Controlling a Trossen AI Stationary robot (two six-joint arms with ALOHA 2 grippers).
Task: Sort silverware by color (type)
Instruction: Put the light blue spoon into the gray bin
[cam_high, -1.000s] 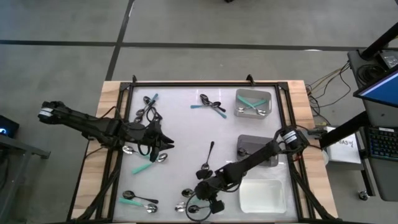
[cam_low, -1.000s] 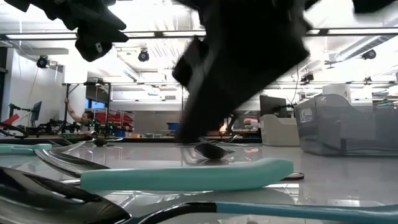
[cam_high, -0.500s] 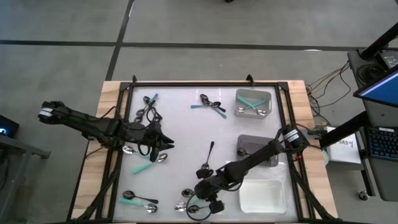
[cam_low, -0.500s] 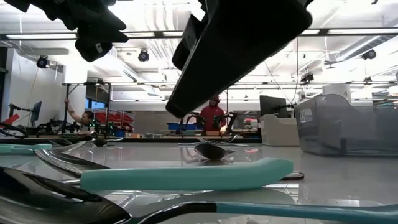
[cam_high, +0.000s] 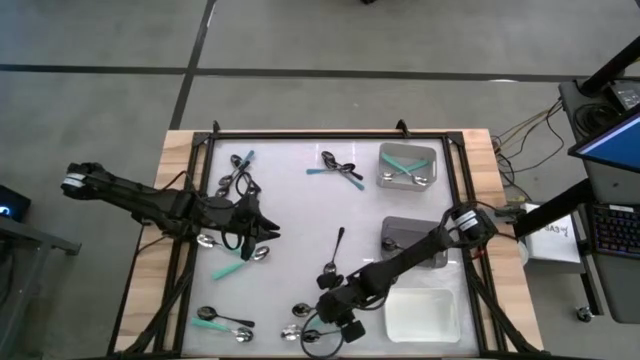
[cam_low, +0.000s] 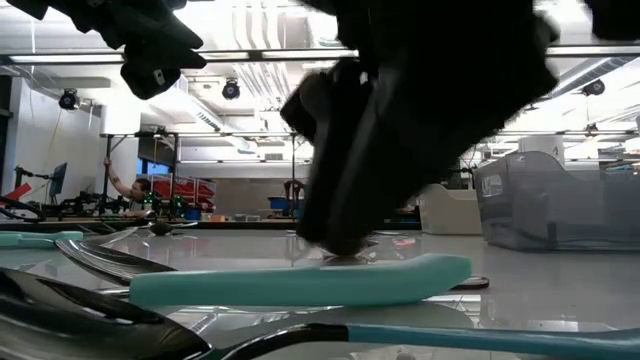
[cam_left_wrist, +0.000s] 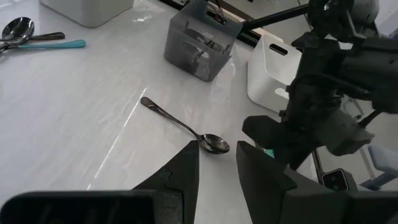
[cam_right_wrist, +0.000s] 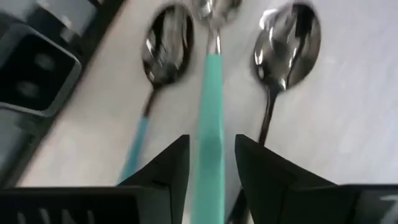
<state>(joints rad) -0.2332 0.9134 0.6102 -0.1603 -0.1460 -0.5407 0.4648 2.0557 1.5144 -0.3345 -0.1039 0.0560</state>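
Right gripper (cam_high: 322, 322) is held low over the near cluster of spoons; its fingers (cam_right_wrist: 168, 174) are parted with a gap, nothing clamped between them. In the right wrist view a teal-handled spoon (cam_right_wrist: 210, 118) is seen lying in line with that gap, just ahead of the fingertips, bowl end pointing away. It is flanked by a second spoon with a blue-teal handle (cam_right_wrist: 163, 59) on one side and an all-dark spoon (cam_right_wrist: 283, 56) on the other, both lying on the white table (cam_high: 290, 210). Contact between fingers and teal handle can't be confirmed, since the view is blurred. Left gripper (cam_high: 262, 230) is parked over the table's left half, fingers (cam_left_wrist: 186, 171) apart at a moderate gap and empty. Just beyond its fingertips an all-metal spoon (cam_left_wrist: 186, 127) is seen lying flat, bowl nearest the fingers, handle running away toward the grey tray (cam_left_wrist: 198, 43). Further spoons are scattered in small groups across the table, and a few teal-handled ones are already in the far grey tray (cam_high: 407, 166). The white tray (cam_high: 422, 315) is located just beside the right arm.
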